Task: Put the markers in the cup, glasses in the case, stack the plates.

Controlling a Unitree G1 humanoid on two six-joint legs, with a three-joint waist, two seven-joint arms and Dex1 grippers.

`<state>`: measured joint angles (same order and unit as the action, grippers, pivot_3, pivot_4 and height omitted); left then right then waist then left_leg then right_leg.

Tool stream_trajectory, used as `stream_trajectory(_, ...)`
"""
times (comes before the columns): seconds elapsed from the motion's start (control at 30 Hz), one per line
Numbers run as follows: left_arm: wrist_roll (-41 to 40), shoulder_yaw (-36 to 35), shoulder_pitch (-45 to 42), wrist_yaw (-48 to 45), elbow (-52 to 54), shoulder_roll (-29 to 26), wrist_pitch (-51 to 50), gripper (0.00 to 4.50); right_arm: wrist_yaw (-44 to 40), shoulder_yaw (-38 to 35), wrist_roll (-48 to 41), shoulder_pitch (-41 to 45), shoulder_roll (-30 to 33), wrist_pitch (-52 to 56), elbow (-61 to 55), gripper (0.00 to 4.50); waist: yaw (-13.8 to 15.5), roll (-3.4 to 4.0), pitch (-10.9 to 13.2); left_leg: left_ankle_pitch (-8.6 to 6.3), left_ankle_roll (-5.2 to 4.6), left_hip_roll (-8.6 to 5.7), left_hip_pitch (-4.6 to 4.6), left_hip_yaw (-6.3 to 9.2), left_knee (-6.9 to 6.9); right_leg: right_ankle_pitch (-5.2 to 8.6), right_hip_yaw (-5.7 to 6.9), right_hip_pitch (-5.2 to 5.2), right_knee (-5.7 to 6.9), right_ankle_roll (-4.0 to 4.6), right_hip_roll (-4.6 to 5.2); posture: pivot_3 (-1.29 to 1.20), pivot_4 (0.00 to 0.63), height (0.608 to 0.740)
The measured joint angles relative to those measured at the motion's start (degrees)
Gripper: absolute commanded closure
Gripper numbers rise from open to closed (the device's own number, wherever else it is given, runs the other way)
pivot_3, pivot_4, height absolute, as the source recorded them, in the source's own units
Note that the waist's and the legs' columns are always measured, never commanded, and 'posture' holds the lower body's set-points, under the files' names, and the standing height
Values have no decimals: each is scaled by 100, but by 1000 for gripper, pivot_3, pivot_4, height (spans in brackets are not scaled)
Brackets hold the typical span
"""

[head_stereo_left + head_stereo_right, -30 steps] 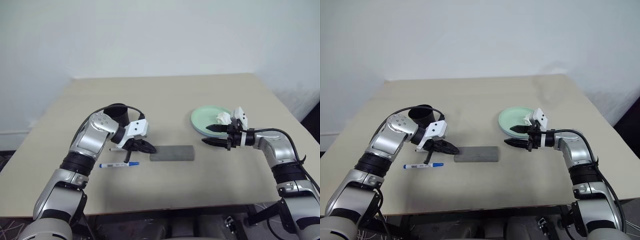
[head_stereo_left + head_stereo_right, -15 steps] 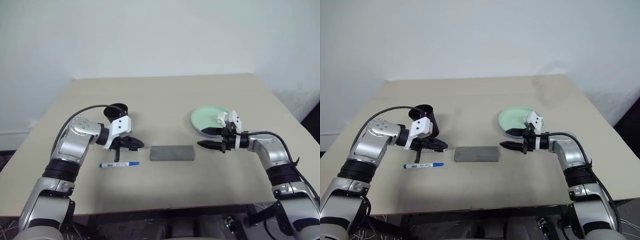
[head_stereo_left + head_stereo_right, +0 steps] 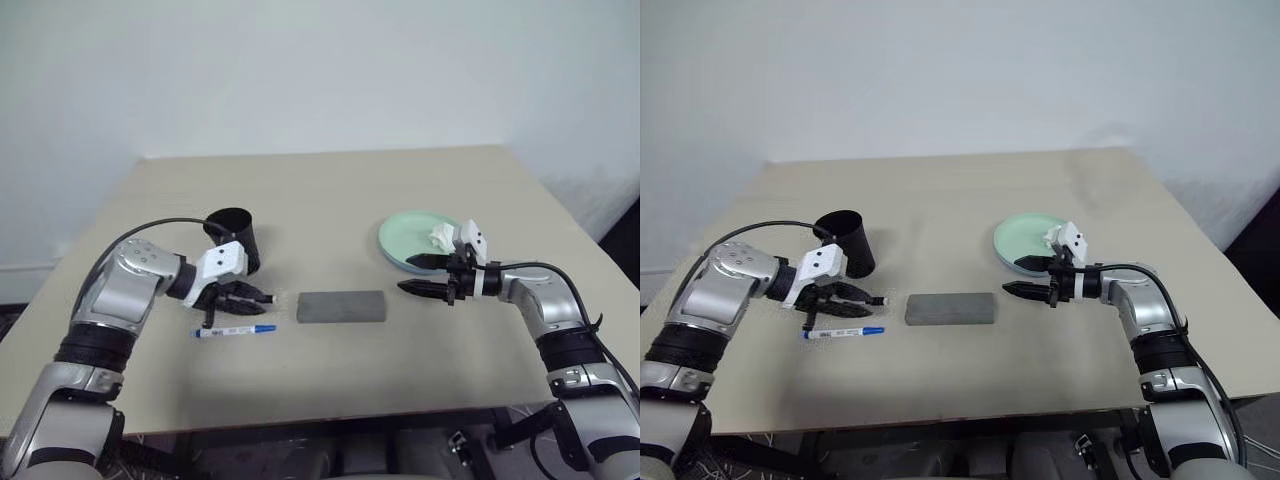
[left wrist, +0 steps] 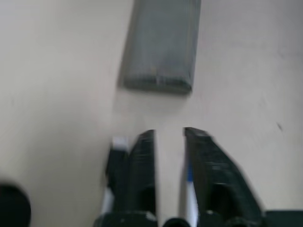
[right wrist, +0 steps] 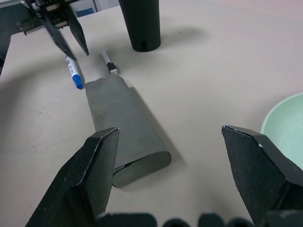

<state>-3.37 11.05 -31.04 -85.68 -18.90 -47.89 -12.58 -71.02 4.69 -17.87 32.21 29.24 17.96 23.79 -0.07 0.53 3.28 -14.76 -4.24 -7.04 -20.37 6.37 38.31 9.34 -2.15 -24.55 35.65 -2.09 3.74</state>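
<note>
Matte grey, flat and rectangular with rounded ends, the case (image 3: 342, 306) lies shut mid-table, and you'll see the smooth black tapered cup (image 3: 233, 237) upright to its left with the blue-capped marker (image 3: 236, 330) and the black-capped marker (image 5: 108, 62) lying on the tabletop (image 3: 330, 200) between them. Your left gripper (image 3: 262, 297) hangs just over the markers, thin black fingers parted and holding nothing. Your right gripper (image 3: 417, 274) is spread wide and empty beside the glossy mint plate (image 3: 405, 240), which carries a crumpled white tissue (image 3: 441, 236).
</note>
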Motion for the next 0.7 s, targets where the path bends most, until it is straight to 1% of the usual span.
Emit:
stream_trajectory(0.03,0,0,51,-51,5,-39,13,2180,-1,3,0,0,-5,-1,0,737,4,0,0,0,0,0,1,0,0,0,0,2,-1,0,1,0,0,740)
stream_trajectory(0.1,5,7,141,-94,-5,-87,38,1553,-1,4,0,0,-7,-1,0,737,7,0,0,0,0,-1,0,0,1,0,0,3,-1,0,1,0,0,740)
stream_trajectory(0.3,92,95,368,-177,-177,-384,262,1553,7,5,0,-2,-14,-3,2,737,-1,0,0,0,1,1,2,-1,-4,0,-1,-2,0,0,1,0,0,740)
stream_trajectory(0.47,186,157,438,-91,-323,-376,474,1553,14,9,0,-2,-32,-3,1,737,18,0,0,0,0,1,1,0,-4,0,0,1,-1,0,2,0,0,740)
stream_trajectory(0.7,487,386,438,163,-515,-186,754,1553,30,11,0,-3,-60,-3,1,737,21,-1,0,0,0,0,1,-1,-4,0,0,-1,-1,0,1,0,0,740)
